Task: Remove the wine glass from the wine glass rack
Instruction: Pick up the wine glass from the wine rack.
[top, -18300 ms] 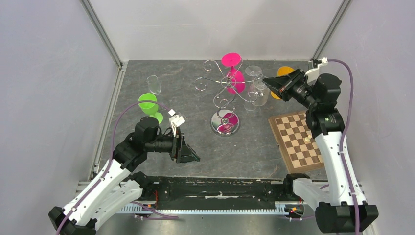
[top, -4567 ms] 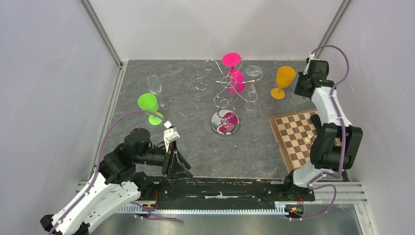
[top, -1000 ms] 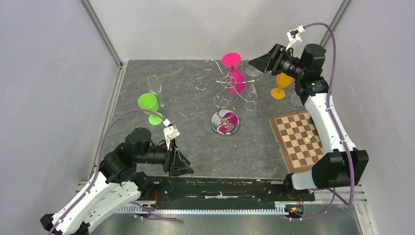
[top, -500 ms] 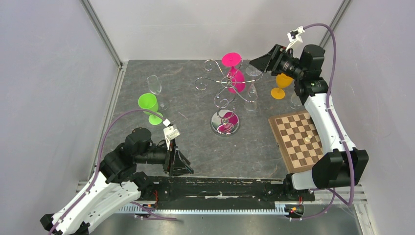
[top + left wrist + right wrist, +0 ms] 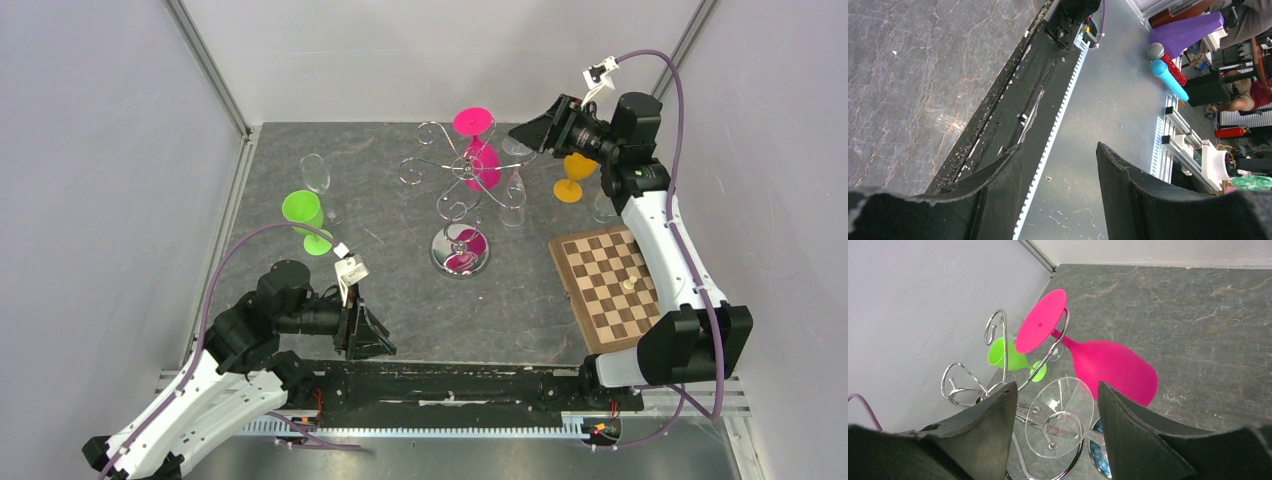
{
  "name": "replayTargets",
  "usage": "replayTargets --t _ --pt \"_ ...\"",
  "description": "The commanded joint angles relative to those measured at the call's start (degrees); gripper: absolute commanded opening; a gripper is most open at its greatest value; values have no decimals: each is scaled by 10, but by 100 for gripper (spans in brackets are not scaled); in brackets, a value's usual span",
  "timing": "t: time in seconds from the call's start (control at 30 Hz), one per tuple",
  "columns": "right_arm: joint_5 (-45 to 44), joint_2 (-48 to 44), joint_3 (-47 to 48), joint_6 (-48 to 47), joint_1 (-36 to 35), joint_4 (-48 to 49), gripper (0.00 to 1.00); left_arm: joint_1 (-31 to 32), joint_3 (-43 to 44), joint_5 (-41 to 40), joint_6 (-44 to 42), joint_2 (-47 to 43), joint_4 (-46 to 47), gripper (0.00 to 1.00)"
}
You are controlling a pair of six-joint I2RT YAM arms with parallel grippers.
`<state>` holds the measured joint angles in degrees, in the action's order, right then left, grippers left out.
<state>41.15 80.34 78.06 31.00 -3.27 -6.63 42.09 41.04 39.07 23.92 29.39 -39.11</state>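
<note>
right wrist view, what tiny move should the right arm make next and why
Probably ease the right gripper forward a little, then close. Its fingers stand open and the clear wine glass hanging upside down on the wine glass rack sits framed between them, not yet gripped; the pink glass hangs just beyond.

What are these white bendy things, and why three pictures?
They are two robot arms bolted to a table. One picture looks down from above; the other two come from cameras on the wrists. Each arm ends in an end effector: two black fingers that pinch. On the table stands a wine glass rack with a pink glass and a clear glass hanging upside down. Around it are a green glass, an orange glass and a chessboard. The right end effector is open, close to the clear glass's foot. The left end effector is open too, by the front edge. Neither holds anything.
</note>
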Motion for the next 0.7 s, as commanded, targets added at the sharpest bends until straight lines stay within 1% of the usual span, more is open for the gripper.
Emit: replayTargets --t 0.0,0.3,0.67 --pt "28 -16 -2 -13 -2 7 61 -3 5 0 20 3 6 61" --pt "34 -29 -2 -20 -2 8 55 -3 4 -1 20 3 6 61" --pt "38 -40 -6 -21 -3 8 49 -3 4 -4 23 -4 7 61"
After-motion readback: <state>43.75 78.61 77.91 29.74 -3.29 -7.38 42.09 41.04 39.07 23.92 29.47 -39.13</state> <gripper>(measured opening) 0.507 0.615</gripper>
